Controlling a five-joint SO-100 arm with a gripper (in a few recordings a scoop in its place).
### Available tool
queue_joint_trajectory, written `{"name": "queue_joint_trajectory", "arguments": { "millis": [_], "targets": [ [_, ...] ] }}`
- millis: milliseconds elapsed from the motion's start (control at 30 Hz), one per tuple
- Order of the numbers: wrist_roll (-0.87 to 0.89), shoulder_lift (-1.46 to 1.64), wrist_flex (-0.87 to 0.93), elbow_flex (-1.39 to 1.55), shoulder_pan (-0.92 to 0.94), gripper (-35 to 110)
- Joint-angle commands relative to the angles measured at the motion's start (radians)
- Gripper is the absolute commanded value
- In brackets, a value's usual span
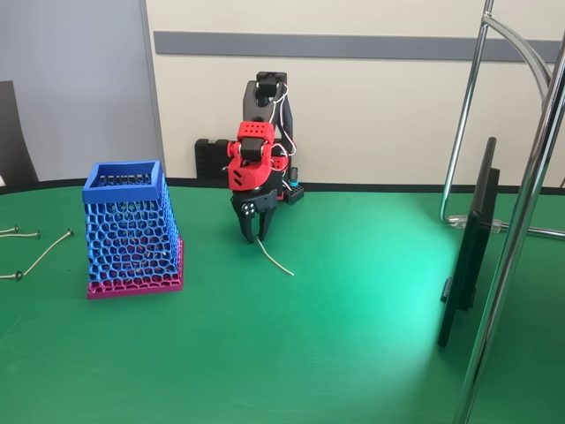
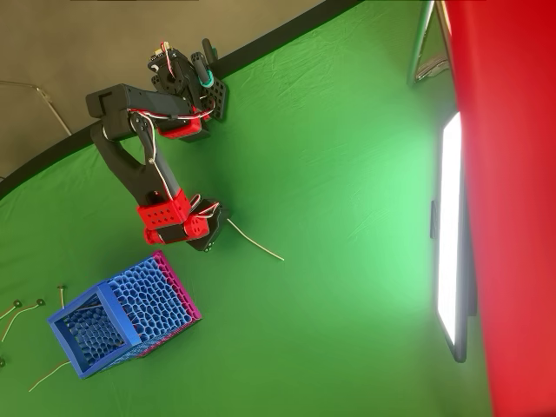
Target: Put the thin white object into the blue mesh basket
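Currently, line by line:

Thin white object (image 1: 275, 258): a pale, gently curved strand whose upper end sits at the gripper's tips; in the fixed view its long axis slants down and to the right, and the far end rests on the green table (image 1: 353, 336). In the overhead view the strand (image 2: 256, 242) runs from the gripper toward the lower right, pointing away from the basket.

Gripper (image 1: 257, 233): dark fingers pointing down at the table, closing around the strand's upper end, not yet pinching it.

Arm: red and black, folded over from its base at the table's far edge, with the wrist bent so the gripper (image 2: 215, 228) hangs below the red block.

Blue mesh basket (image 1: 124, 187): upright on its pink base, left of the gripper in the fixed view and apart from it; the basket (image 2: 82, 340) opens toward the camera in the overhead view.

Other strands (image 1: 44, 252): pale pieces with dark knobbed tips lying on the table left of the basket.

Monitor (image 1: 468, 247): dark, standing edge-on at the right.
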Motion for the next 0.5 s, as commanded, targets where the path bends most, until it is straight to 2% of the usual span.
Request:
{"name": "queue_joint_trajectory", "arguments": {
  "millis": [0,467],
  "targets": [
    [-0.009,-0.005,-0.005,-0.034,0.003,13],
    [-0.023,-0.032,-0.005,-0.051,0.014,2]
  ]
}}
